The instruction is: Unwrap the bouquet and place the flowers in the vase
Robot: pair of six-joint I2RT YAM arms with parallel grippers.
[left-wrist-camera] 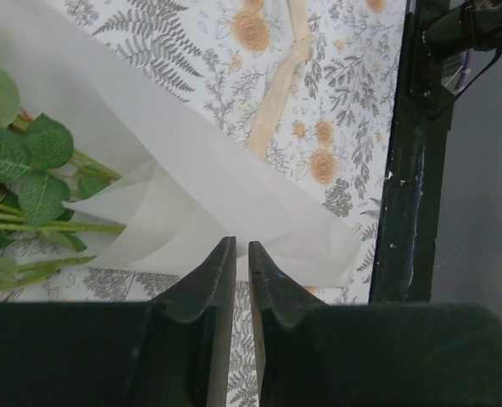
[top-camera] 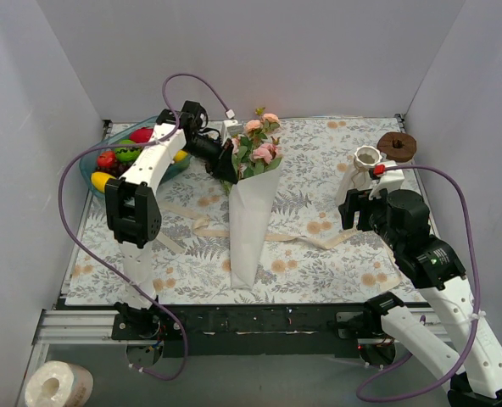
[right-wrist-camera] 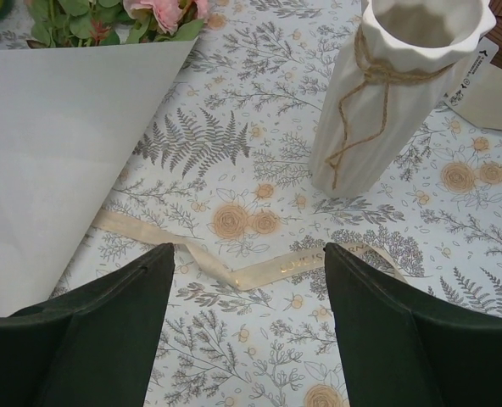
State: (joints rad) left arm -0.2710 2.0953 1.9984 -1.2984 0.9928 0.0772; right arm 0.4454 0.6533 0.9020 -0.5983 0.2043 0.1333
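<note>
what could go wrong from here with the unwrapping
1. On the left gripper the jaws look closed right at the paper cone's thin edge; a pull may slip off or tear it.
2. The flowers sit inside the cone and may drag along.
3. The narrow vase stands unheld, the right gripper's jaws open near it; stems pushed in may tip it.

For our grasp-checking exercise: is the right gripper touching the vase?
Apart. The right wrist view shows the right gripper open and short of the vase, with bare tablecloth and ribbon lying between them.
</note>
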